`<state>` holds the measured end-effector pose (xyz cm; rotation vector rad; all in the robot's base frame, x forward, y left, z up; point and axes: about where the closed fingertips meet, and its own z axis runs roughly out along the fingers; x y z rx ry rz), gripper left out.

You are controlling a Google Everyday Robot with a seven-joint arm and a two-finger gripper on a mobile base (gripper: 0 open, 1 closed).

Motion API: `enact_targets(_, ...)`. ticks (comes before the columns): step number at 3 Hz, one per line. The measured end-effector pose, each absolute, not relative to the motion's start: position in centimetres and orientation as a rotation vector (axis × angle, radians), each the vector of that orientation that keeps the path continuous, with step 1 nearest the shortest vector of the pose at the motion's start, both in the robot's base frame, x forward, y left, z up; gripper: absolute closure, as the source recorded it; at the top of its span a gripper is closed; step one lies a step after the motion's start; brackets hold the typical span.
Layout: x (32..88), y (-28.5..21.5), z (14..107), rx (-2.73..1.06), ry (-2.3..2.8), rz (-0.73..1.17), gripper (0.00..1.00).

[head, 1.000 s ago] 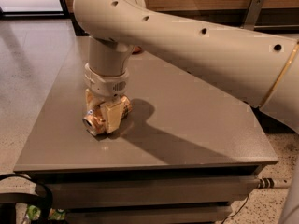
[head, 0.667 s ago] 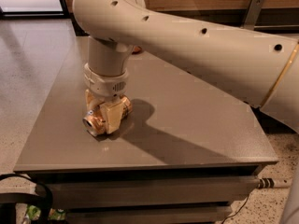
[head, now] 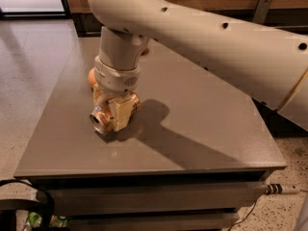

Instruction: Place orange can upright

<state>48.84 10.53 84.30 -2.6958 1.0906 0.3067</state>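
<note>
1. Grey-brown and matte, the flat square tabletop (head: pixel 202 129) fills the middle of the frame; it has a straight front edge and a dark shadow of the arm across its smooth surface.
2. The thick, cream-white, smooth arm (head: pixel 207 37) comes from the right edge and bends down at the upper left of centre, ending in a round ribbed wrist.
3. Below the wrist, the gripper (head: pixel 113 120) is low over the tabletop, left of centre.
4. Its pale cream fingers (head: pixel 122 112) are closed around the orange can (head: pixel 98 119).
5. The can lies on its side, not upright, with its round silver top turned to the lower left; the coppery body is mostly hidden by the fingers.
6. A round orange fruit (head: pixel 91 77) shows partly behind the wrist, on its left side.
7. Speckled light floor (head: pixel 24 81) is at the left.
</note>
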Motion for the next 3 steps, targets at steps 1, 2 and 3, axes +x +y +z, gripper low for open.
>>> enact_targets(1, 50.5, 8.8, 87.0, -2.611, 1.098, 0.359, 1.0)
enact_targets(2, 51.4, 7.4, 89.0, -2.482, 1.086, 0.427, 1.0)
enact_targets(3, 51.7, 5.4, 90.3, -2.297, 1.089, 0.498, 1.0)
